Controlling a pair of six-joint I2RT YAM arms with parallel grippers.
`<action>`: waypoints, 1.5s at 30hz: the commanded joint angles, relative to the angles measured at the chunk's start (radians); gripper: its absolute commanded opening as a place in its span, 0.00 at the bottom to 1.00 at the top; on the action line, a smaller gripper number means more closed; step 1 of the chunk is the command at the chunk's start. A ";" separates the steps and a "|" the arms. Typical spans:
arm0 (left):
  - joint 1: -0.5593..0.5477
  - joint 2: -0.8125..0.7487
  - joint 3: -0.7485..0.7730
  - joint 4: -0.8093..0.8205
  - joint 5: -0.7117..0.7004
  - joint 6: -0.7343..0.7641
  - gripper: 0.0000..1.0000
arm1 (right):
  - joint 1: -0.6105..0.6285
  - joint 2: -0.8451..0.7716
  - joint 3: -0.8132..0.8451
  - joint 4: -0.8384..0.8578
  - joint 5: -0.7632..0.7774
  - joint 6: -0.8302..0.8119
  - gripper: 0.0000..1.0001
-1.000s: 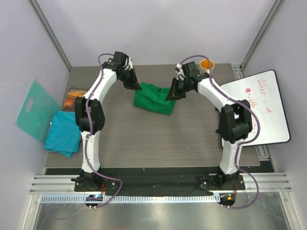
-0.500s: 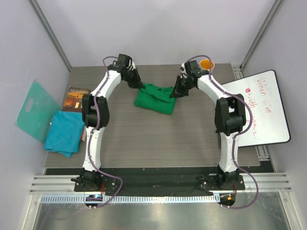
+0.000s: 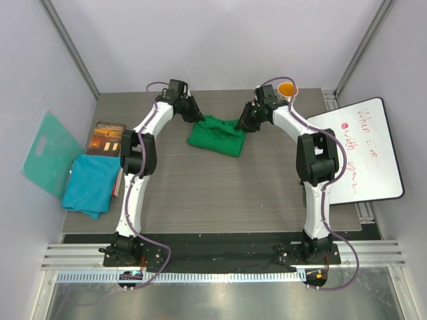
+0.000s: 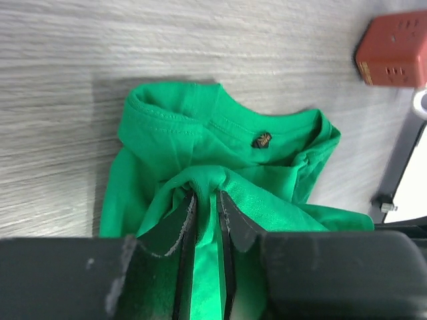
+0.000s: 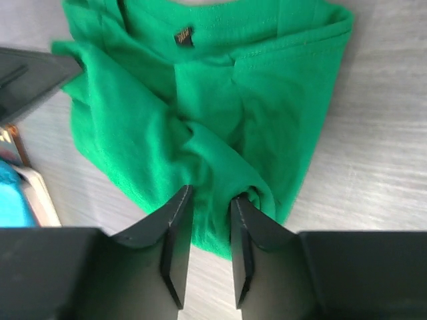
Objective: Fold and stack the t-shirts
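Note:
The bright green t-shirt (image 3: 215, 136) lies folded in a bundle at the back middle of the table, its collar and label showing (image 4: 220, 133) (image 5: 220, 87). My left gripper (image 3: 198, 119) (image 4: 205, 195) sits at its far left corner, jaws a little apart, with a raised ridge of green cloth still between the tips. My right gripper (image 3: 242, 125) (image 5: 210, 193) sits at the far right corner, jaws clearly apart over a loose fold. The teal-blue t-shirt (image 3: 89, 185) lies folded at the table's left edge.
A stiff teal board (image 3: 45, 160) leans by the left wall beside a book (image 3: 107, 137). An orange mug (image 3: 287, 89) stands at the back right. A whiteboard (image 3: 360, 150) lies on the right side. A red box (image 4: 393, 50) shows in the left wrist view.
Both grippers carried the green shirt's far corners backward and down to the table, then their jaws parted; the right opened wider than the left. The shirt lies flatter.

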 commanded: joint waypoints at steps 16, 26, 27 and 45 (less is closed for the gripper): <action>0.014 -0.133 -0.065 -0.013 -0.247 0.025 0.33 | -0.076 0.017 -0.071 0.210 0.099 0.397 0.44; 0.010 -0.400 -0.322 0.034 -0.301 0.094 0.34 | -0.117 -0.093 -0.071 0.350 0.051 0.362 0.47; 0.010 -0.417 -0.335 0.031 -0.313 0.102 0.34 | -0.119 -0.104 -0.069 0.341 0.045 0.342 0.47; -0.132 -0.231 -0.266 0.019 -0.154 0.130 0.18 | 0.061 0.093 0.213 0.020 -0.012 0.085 0.37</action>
